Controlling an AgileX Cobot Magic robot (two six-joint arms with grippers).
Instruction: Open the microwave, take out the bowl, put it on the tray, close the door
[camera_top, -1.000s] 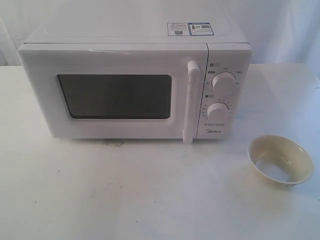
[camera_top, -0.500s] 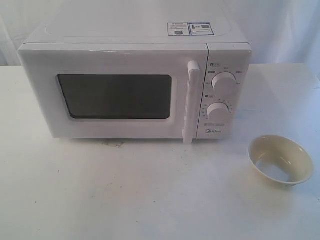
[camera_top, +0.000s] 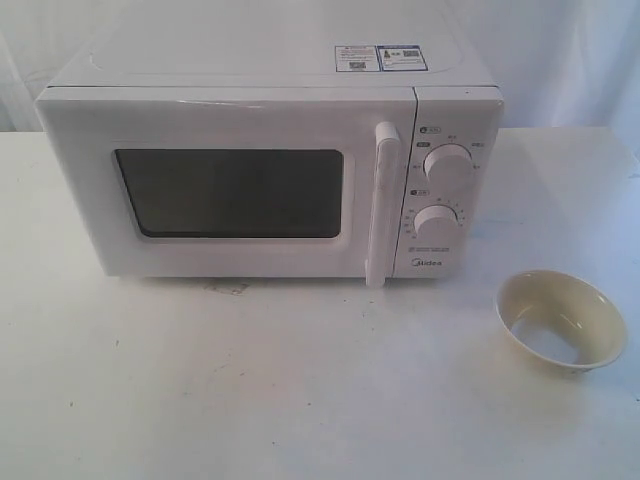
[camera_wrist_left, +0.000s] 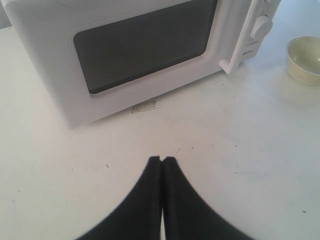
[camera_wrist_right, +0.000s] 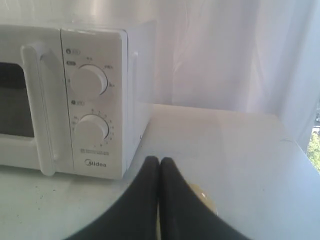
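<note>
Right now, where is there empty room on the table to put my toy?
The biggest bare patch is the table in front of the microwave, left of the bowl. More room lies right of the microwave, behind the bowl. It is tightest at the front right, where the bowl sits.

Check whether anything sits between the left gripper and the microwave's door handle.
Nothing visible does. Only table surface lies between the shut left gripper and the door handle; the bowl sits off to the side, clear of that path.
</note>
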